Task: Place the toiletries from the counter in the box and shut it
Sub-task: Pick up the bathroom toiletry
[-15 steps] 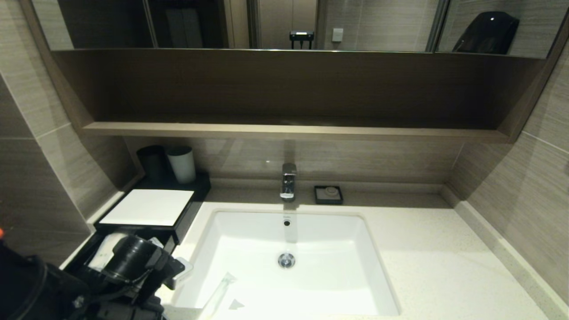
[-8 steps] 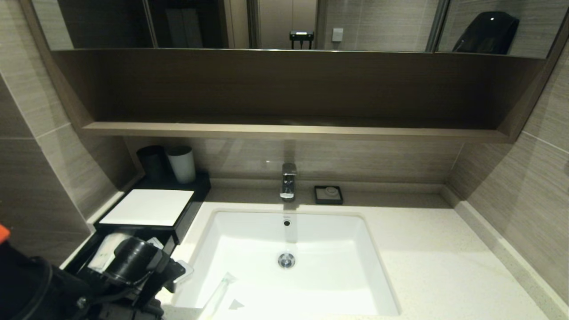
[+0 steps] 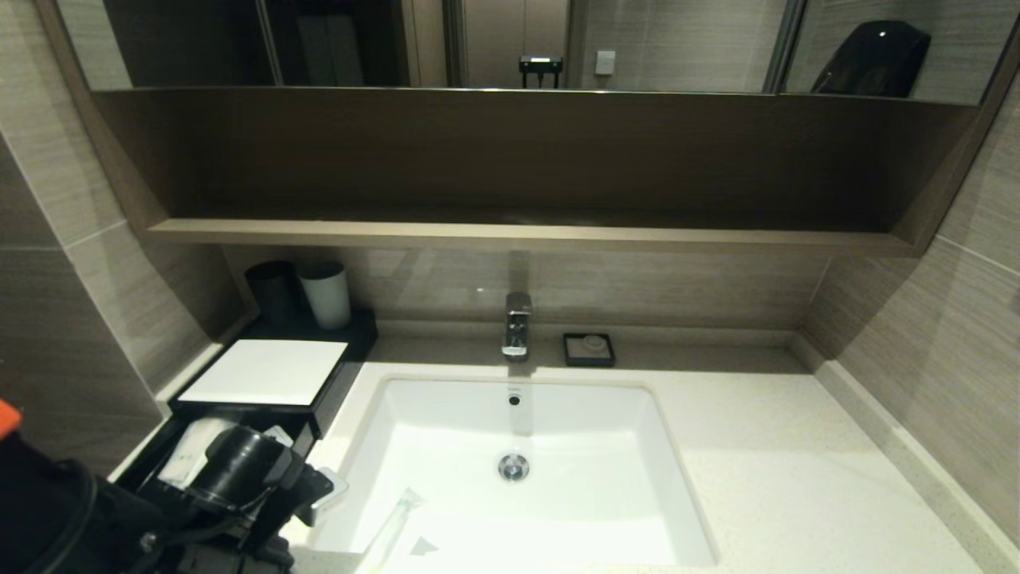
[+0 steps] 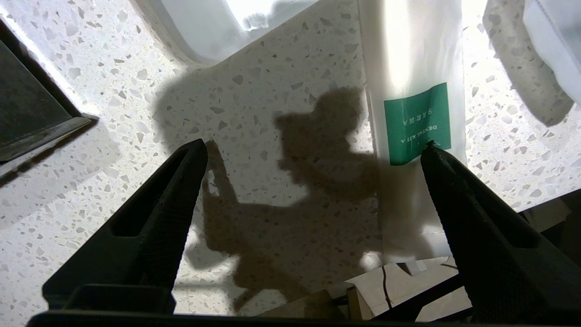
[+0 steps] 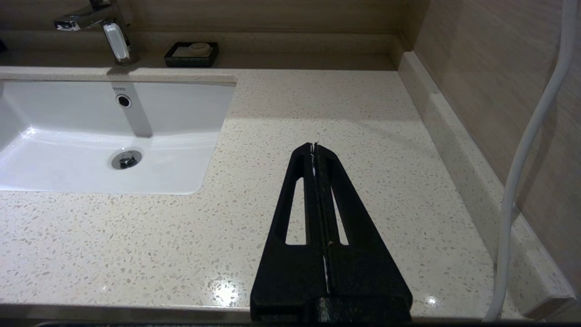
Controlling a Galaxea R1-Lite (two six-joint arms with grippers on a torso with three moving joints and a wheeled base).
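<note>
lying beside 1 of the left fingers (image 4: pixel 163 218), green-labelled packet (image 4: pixel 415 122)

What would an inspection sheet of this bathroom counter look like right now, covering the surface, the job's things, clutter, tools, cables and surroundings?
Surface: speckled cream counter around a white sink basin.
Job's things: black box with white top, its drawer pulled out; teal-labelled packet on the counter; a long clear packet lying over the basin's edge.
Clutter: black cup and white cup behind the box; soap dish beside the tap.
Tools: left tool open above the counter, one finger tip over the packet's label; right tool shut, holding nothing, over the counter right of the basin.
Cables: white cable by the right wall.
Surroundings: wooden shelf, mirror above, tiled walls.
</note>
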